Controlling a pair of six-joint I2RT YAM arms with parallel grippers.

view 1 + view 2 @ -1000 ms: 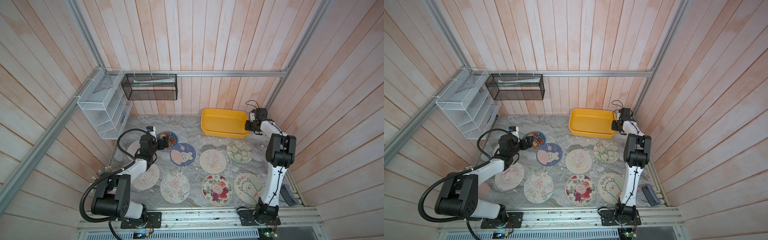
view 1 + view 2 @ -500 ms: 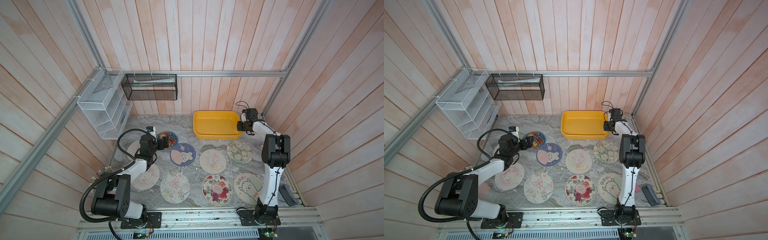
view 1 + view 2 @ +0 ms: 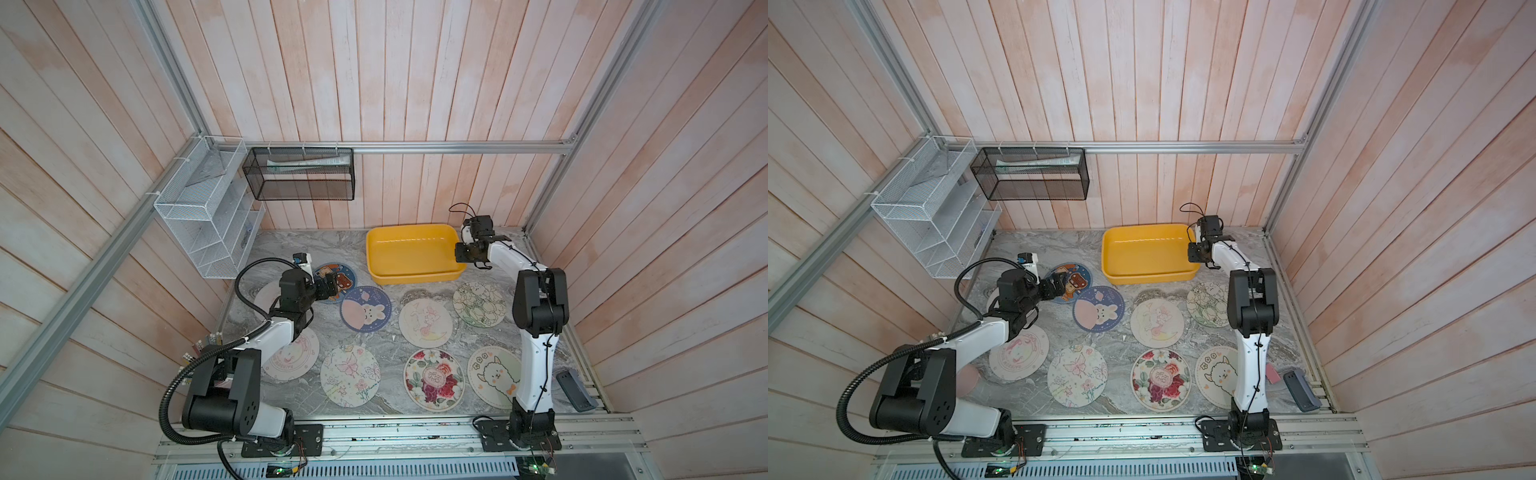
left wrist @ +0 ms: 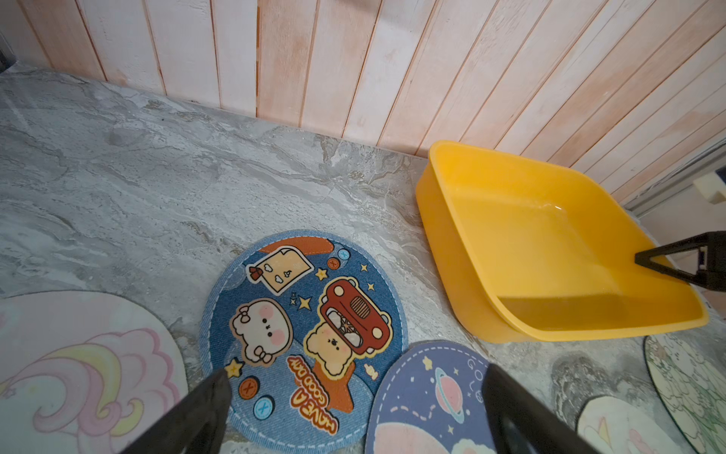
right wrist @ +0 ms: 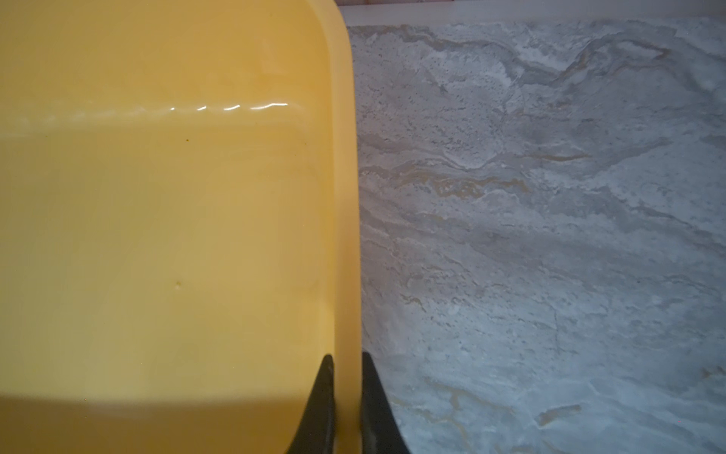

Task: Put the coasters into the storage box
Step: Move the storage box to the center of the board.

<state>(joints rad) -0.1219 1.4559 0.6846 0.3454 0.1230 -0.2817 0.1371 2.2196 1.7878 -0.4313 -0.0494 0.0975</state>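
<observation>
The yellow storage box (image 3: 411,253) (image 3: 1146,253) stands empty at the back of the marble table. My right gripper (image 3: 459,255) (image 5: 347,361) is shut on its right rim (image 5: 345,196), one finger inside and one outside. Several round coasters lie flat in front of it. Two are dark blue, one with a bear and a car (image 3: 338,280) (image 4: 302,334) and one with a rabbit (image 3: 365,309) (image 4: 432,401). The others are cream, among them an alpaca one (image 3: 494,376). My left gripper (image 3: 330,286) (image 4: 355,375) hangs open well above the table by the bear coaster's left side, holding nothing.
A white wire rack (image 3: 208,224) and a black mesh basket (image 3: 301,174) hang on the walls at the back left. A dark flat device (image 3: 575,388) lies at the front right edge. Wooden walls close in three sides.
My right gripper has dragged the storage box leftward along the back of the table. The left arm and the coasters have not moved.
</observation>
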